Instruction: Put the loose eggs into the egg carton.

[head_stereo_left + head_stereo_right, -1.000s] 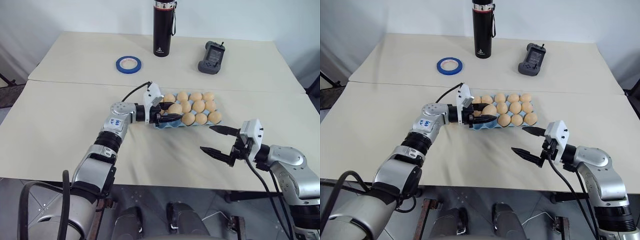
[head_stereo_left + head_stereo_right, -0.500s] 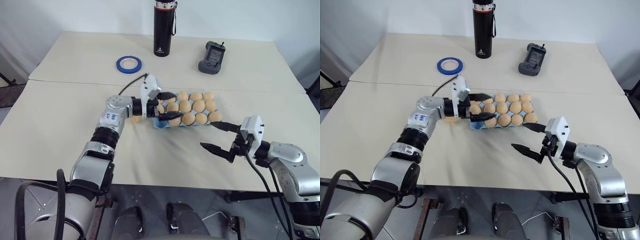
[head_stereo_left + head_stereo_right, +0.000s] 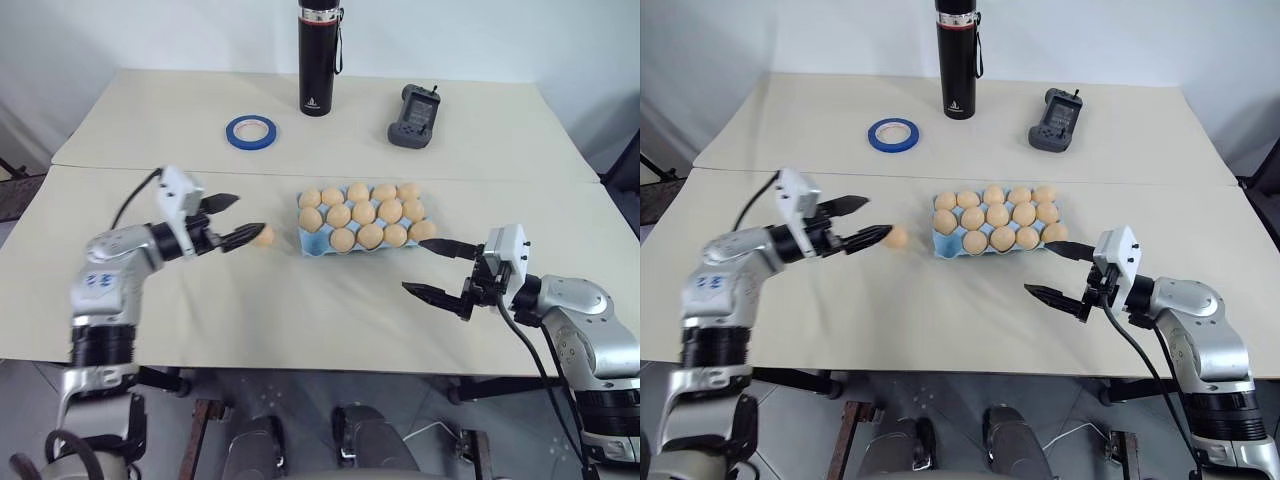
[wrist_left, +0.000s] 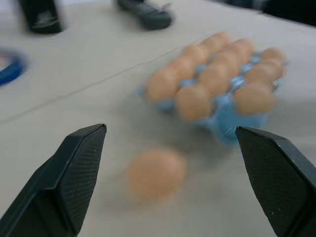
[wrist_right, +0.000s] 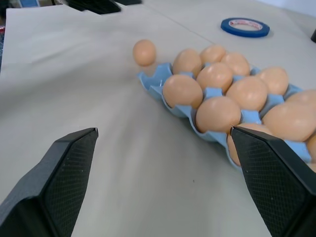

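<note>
Your right gripper [image 3: 432, 268] and left gripper [image 3: 233, 220] both had fingers released, empty. One loose egg [image 3: 264, 236] lay on the bench [image 3: 300, 300] just beside the egg carton [image 3: 306, 243]; a careless nudge could have rolled it away.

Two cream-topped benches pushed together: near bench [image 3: 300, 310] and far bench [image 3: 170, 110], a straight seam [image 3: 520, 178] running across between them. Surfaces matte, evenly lit, soft shadows only. Pale white wall [image 3: 150, 30] close behind the far bench. Grey floor [image 3: 940, 420] visible under the near edge, with dark metal bench legs [image 3: 845, 440] showing below. Dark objects at the left [image 3: 15, 185] and right margins, too cropped to identify.
</note>
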